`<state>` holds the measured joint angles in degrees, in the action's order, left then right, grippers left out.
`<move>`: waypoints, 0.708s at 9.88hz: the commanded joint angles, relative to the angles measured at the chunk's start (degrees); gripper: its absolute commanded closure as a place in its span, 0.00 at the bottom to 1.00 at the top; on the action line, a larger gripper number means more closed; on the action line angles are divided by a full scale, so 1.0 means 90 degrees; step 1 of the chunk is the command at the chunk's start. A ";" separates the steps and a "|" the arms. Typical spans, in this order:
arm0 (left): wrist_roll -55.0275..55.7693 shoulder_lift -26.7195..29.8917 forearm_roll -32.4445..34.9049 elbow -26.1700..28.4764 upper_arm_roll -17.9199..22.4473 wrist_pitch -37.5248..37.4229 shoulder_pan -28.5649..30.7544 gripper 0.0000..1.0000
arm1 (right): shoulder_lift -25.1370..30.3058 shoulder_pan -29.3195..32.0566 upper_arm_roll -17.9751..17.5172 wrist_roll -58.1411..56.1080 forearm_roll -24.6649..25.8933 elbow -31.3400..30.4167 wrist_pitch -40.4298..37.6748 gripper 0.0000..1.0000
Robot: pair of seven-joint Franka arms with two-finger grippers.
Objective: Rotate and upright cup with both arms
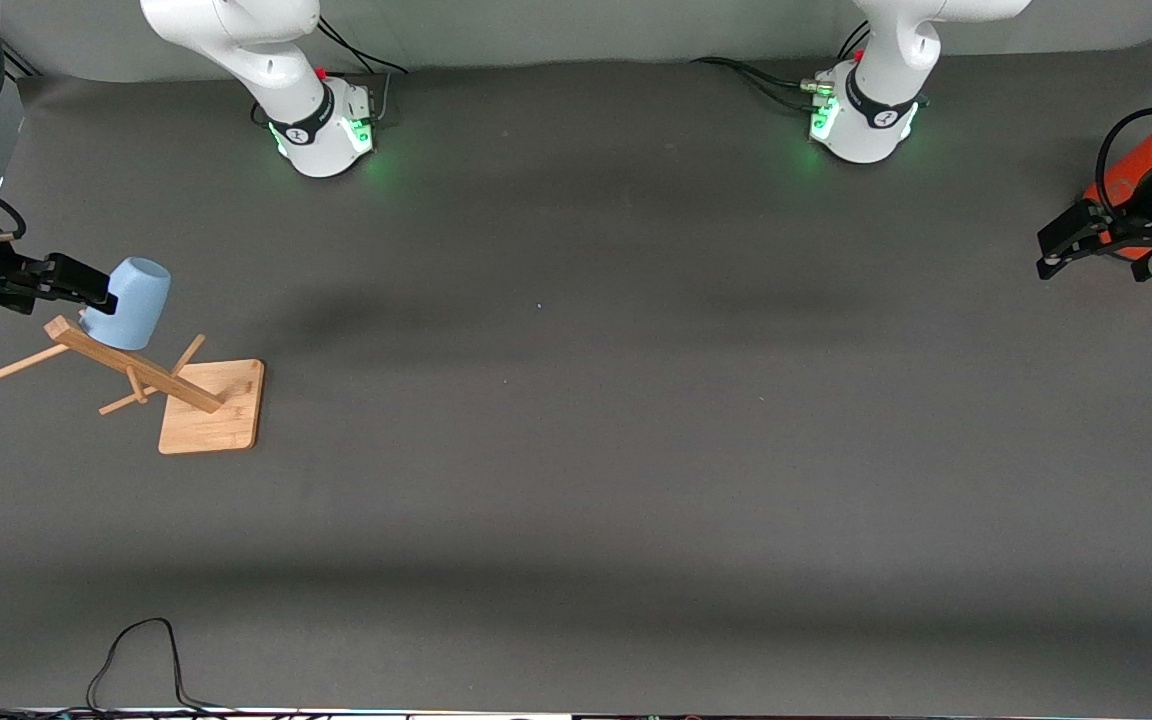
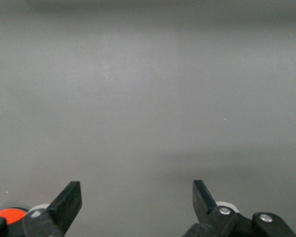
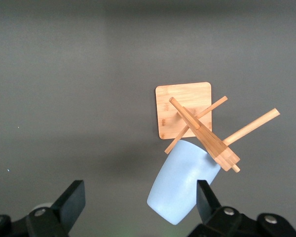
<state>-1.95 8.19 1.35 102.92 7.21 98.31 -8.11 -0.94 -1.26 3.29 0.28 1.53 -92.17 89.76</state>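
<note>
The grey bench [image 1: 576, 450] lies bare across its whole middle and toward the front camera. At the right arm's end stands a wooden peg rack [image 1: 176, 385] on a square base, its post leaning. The pale-blue cup [image 1: 128, 302] hangs tilted on a peg near the post's top. The right hand [image 1: 86, 290] is beside the cup, fingers spread apart. The left hand [image 1: 1061, 250] waits at the opposite edge, fingers spread, beside an orange cylinder [image 1: 1131, 180].

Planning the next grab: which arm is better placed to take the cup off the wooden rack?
Right. The right gripper, open, is already at the cup on the rack. The left gripper waits open at the table's left-arm end.
</note>
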 commanded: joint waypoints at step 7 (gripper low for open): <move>0.0041 -0.0041 -0.0072 -0.0225 -0.0059 -0.0182 -0.0027 0.00 | 0.0065 -0.0066 0.0065 -0.0080 -0.0102 -0.0004 0.0037 0.00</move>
<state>-1.94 8.17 1.12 102.63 6.71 98.28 -8.11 -0.94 -1.27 3.28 0.28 1.53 -92.16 89.91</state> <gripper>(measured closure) 0.000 0.000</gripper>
